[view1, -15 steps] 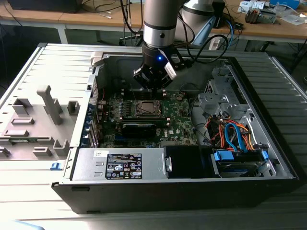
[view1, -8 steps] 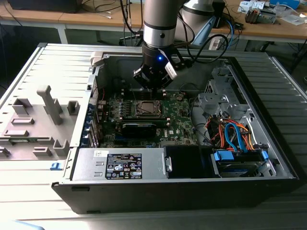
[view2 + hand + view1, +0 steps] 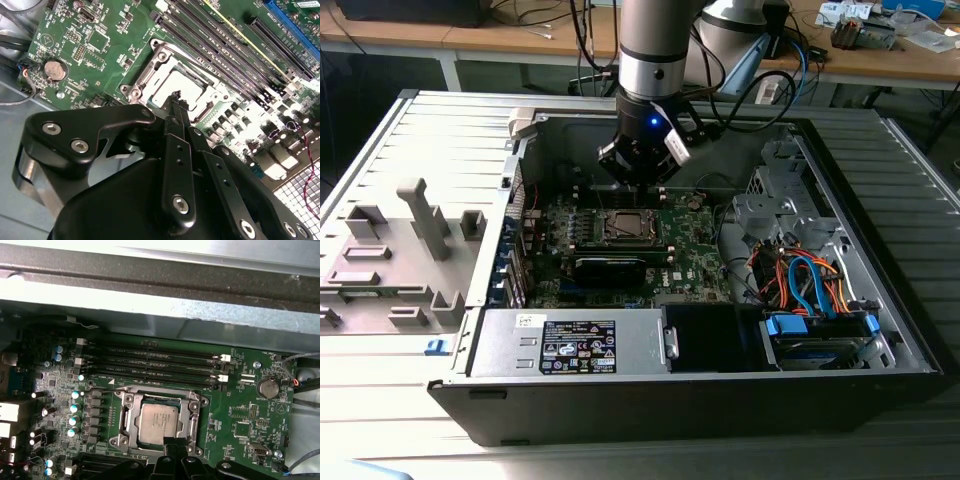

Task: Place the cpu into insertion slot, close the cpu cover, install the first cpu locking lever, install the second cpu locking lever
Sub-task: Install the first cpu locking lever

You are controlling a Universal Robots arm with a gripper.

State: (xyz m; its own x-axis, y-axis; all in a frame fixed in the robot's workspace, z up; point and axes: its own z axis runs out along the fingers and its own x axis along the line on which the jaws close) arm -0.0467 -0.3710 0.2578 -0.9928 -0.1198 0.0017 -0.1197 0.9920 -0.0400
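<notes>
The cpu (image 3: 159,422) lies flat in the insertion slot (image 3: 131,401), its silver-grey top showing through the window of the cpu cover (image 3: 193,426). The cover lies down around the chip. In the second wrist view the cpu (image 3: 184,86) glares bright inside the metal frame of the cover (image 3: 150,75). My gripper (image 3: 170,442) hovers at one edge of the socket with its black fingers (image 3: 176,107) pressed together and nothing between them. In the exterior view the gripper (image 3: 639,182) hangs just above the far side of the insertion slot (image 3: 621,226).
Black memory slots (image 3: 150,362) run beside the socket, and a coin battery (image 3: 267,388) sits nearby. A long black card (image 3: 610,266), a power supply (image 3: 570,345) and a drive bay with coloured cables (image 3: 810,290) fill the case. Grey fixtures (image 3: 410,230) stand at the exterior view's left.
</notes>
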